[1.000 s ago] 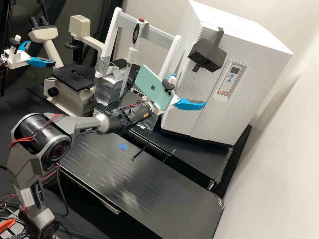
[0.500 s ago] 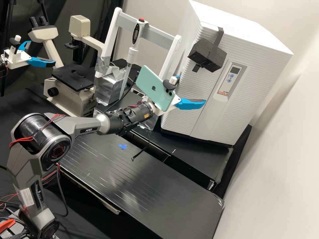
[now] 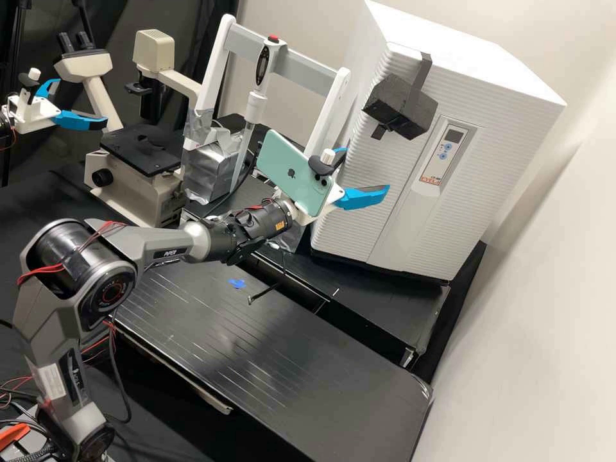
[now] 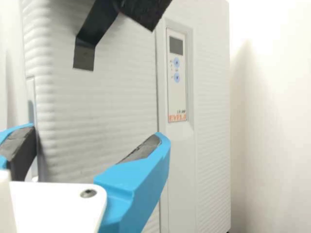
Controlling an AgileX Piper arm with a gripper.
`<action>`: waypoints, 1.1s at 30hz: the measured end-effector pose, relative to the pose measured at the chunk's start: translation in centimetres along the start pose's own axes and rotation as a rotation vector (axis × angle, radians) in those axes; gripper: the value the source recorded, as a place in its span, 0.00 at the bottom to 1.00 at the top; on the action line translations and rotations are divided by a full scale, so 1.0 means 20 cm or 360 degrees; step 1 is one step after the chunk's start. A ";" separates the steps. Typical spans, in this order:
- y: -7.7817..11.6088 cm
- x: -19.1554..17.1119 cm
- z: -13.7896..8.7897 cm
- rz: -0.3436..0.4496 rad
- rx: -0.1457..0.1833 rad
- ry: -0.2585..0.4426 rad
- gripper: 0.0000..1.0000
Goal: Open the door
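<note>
- Claw (image 3: 367, 169) spread wide, empty, right up by the ribbed white cabinet door (image 3: 401, 160)!
- The door sits closed on the cabinet (image 3: 513, 109), looking stiff, smooth, probably weighty on its hinges.
- Best bite: the side edge, at the narrow recess (image 4: 31, 99); flat ribs would likely slip.

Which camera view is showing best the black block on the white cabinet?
The high view. There the black block appears whole, with the dark strap coming down to it from the top edge of the white cabinet. The wrist view shows part of the block, cut off by the border.
</note>
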 end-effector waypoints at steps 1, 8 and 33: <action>0.00 0.00 0.00 -0.0002 0.0000 -0.0001 0.00; -0.01 0.00 0.00 -0.0008 -0.0003 0.0002 0.00; -0.02 0.00 -0.02 -0.0054 -0.0077 0.0050 0.00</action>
